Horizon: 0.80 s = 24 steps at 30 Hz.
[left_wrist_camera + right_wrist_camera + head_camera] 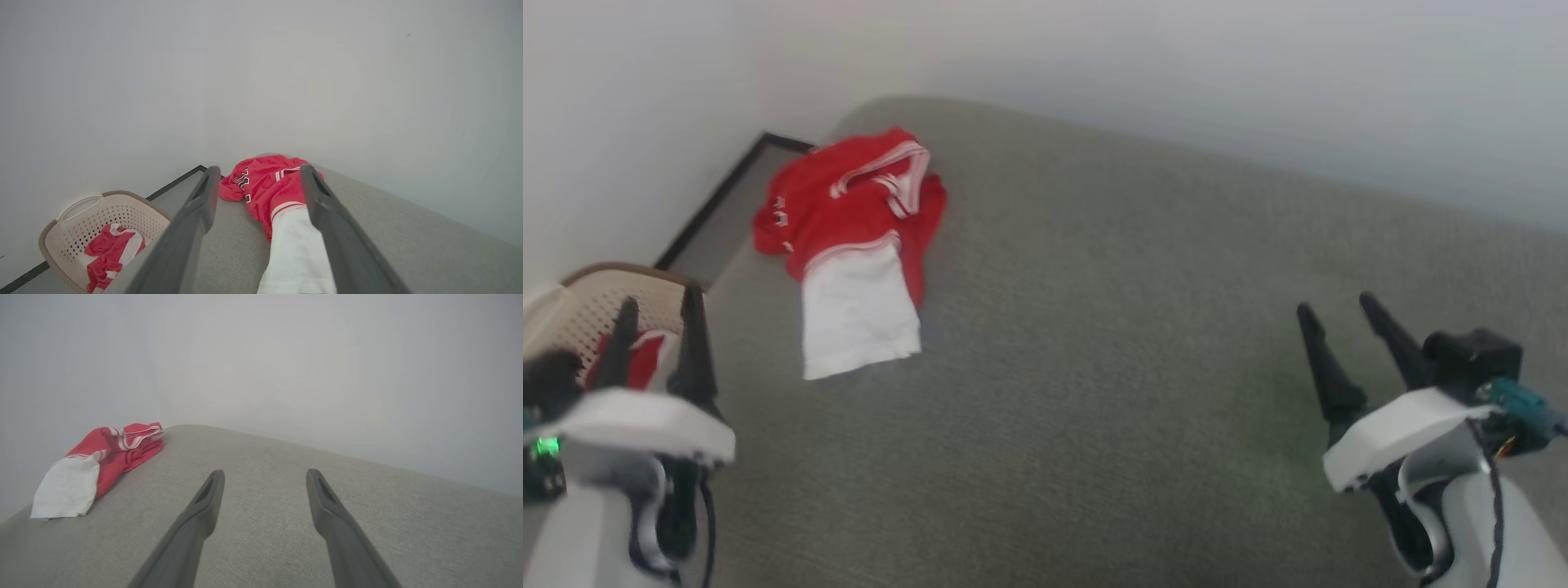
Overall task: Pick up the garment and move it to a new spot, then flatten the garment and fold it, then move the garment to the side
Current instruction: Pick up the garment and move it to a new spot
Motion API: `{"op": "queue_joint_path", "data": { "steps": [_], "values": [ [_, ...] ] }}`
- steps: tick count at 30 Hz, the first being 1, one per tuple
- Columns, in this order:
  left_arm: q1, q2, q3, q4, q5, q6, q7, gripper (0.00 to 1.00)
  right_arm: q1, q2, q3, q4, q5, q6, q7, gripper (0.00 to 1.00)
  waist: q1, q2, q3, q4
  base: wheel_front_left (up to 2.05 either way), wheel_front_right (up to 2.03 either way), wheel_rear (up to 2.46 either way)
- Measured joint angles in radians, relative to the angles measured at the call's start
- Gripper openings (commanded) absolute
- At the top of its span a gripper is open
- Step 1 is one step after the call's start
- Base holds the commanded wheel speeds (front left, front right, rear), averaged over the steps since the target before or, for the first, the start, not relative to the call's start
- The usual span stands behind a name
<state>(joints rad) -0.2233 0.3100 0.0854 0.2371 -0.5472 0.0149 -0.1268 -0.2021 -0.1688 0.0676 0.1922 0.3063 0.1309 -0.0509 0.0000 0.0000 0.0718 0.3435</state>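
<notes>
At the far left corner of the grey cushion (1111, 384), the garment (849, 237) is lying bunched, one white sleeve trailing toward the robot, close to the cushion's edge. The left gripper (660, 296) and the right gripper (1337, 304) are hovering well short of it, each with fingers spread and holding nothing. A pinch on the sleeve alone is risking a lopsided lift, the red body dragging and perhaps slipping over the edge. The basket (94, 220) beside the cushion is holding what seems to be another red-and-white cloth, inviting a mistaken grab.
</notes>
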Motion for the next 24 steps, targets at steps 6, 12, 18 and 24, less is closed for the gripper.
{"op": "queue_joint_path", "data": {
  "steps": [6,12,18,24],
  "values": [
    [-0.189,0.035,0.002,0.155,-0.021,-0.035,-0.001,1.0,-0.049,-0.029,-0.005,-0.056,-0.005,0.0,0.027,1.0,0.0,0.0,0.102,-0.044,0.0,0.0,0.0],
    [-0.377,0.07,0.007,0.337,-0.049,-0.064,0.005,1.0,-0.092,-0.058,-0.013,-0.1,-0.009,0.0,0.048,1.0,0.0,0.0,0.219,-0.091,0.0,0.0,0.0],
    [-0.502,0.096,-0.021,0.506,-0.05,-0.086,0.045,1.0,-0.117,-0.076,-0.017,-0.142,-0.01,0.0,0.061,1.0,0.0,0.0,0.312,-0.128,0.0,0.0,0.0],
    [-0.634,0.103,-0.052,0.696,-0.05,-0.098,0.132,1.0,-0.13,-0.09,-0.039,-0.193,-0.016,0.0,0.088,1.0,0.0,-0.0001,0.406,-0.161,0.0,0.0,0.0]
  ]
}}
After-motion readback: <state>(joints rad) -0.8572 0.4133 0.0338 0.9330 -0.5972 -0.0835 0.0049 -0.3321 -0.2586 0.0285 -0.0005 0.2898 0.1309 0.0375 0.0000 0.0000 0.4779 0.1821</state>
